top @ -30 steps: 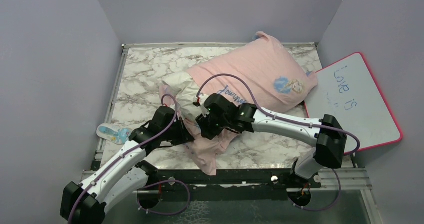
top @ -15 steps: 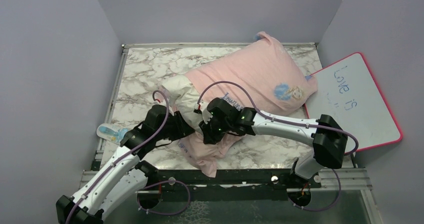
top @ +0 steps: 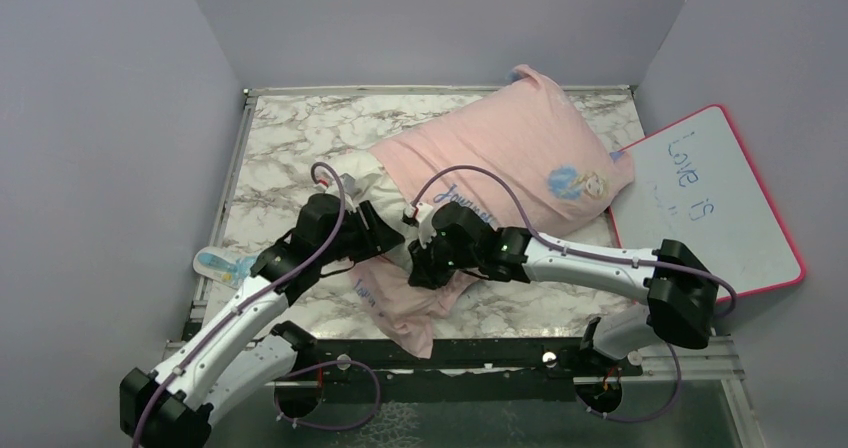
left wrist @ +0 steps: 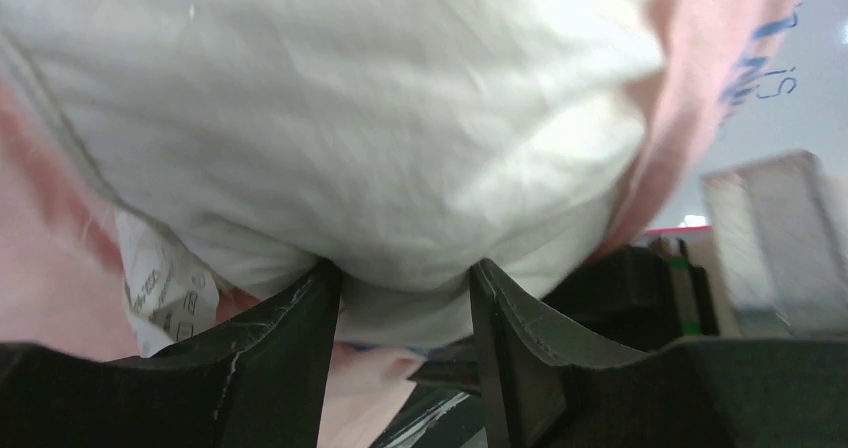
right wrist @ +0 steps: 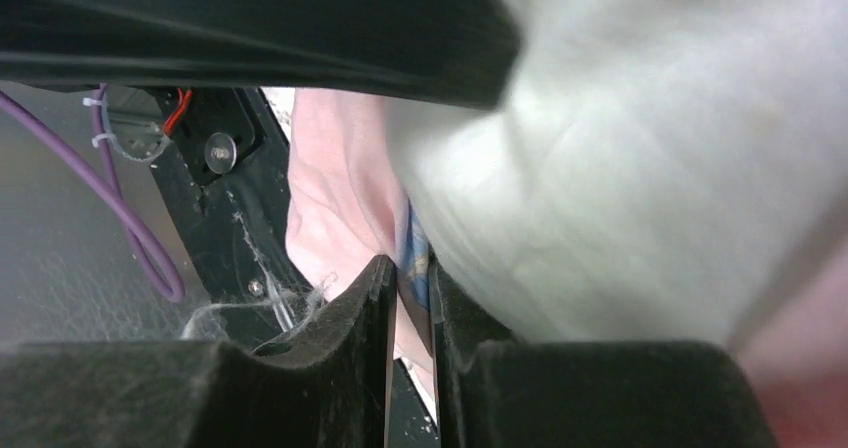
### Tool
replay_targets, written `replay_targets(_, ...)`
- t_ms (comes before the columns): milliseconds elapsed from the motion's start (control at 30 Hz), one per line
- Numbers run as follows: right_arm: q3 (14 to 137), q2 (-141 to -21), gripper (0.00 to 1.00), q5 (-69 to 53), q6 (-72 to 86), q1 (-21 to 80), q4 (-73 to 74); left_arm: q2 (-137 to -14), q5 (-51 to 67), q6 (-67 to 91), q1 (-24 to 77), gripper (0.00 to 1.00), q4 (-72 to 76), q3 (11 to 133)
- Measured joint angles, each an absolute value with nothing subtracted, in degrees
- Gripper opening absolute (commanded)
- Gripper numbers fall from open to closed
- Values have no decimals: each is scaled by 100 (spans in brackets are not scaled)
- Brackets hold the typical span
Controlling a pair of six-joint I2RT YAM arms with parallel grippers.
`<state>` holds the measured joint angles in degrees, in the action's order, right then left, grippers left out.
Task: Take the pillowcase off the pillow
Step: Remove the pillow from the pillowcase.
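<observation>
The pillowcase (top: 510, 148) lies pink side up across the back right of the marble table (top: 290, 138), its loose open end (top: 405, 308) trailing toward the near edge. The white pillow (top: 365, 183) sticks out of that open end. My left gripper (top: 385, 233) is open against this bare end; in the left wrist view the white pillow (left wrist: 400, 148) bulges between the spread fingers (left wrist: 290, 368) of the left gripper (left wrist: 405, 303). My right gripper (top: 422, 266) is just to its right. In the right wrist view the right gripper (right wrist: 412, 283) is shut on a pink and blue fold of pillowcase (right wrist: 340, 188).
A pink-framed whiteboard (top: 715, 203) with writing leans off the table's right side. A small blue and white object (top: 225, 266) lies at the left edge. Grey walls close in on three sides. Purple cables loop over both arms.
My left gripper has let go, opened and moved back up to the pillow's bare end. My right gripper has closed on the pillowcase fold and shifted slightly right and nearer.
</observation>
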<state>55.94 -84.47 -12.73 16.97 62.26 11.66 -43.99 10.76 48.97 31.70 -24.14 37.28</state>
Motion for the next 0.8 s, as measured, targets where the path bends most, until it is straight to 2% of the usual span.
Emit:
replay_targets(67,5474,-8350,25,-1302,1719,6226,1024,-4737,1184,4912,3168,50,-2150,3640)
replay_targets(100,5424,-8313,25,-1350,1715,6226,963,-4880,1240,4919,3168,43,-2027,3616)
replay_targets(233,5352,-8283,26,-1616,1645,6222,873,-5476,1422,4947,3168,5,-1503,3607)
replay_targets(267,5339,-8283,26,-1678,1625,6222,862,-5612,1452,4969,3166,0,-1378,3607)
replay_targets(800,4980,-8278,29,-1782,843,6860,397,-6521,1476,5791,3164,0,-213,3503)
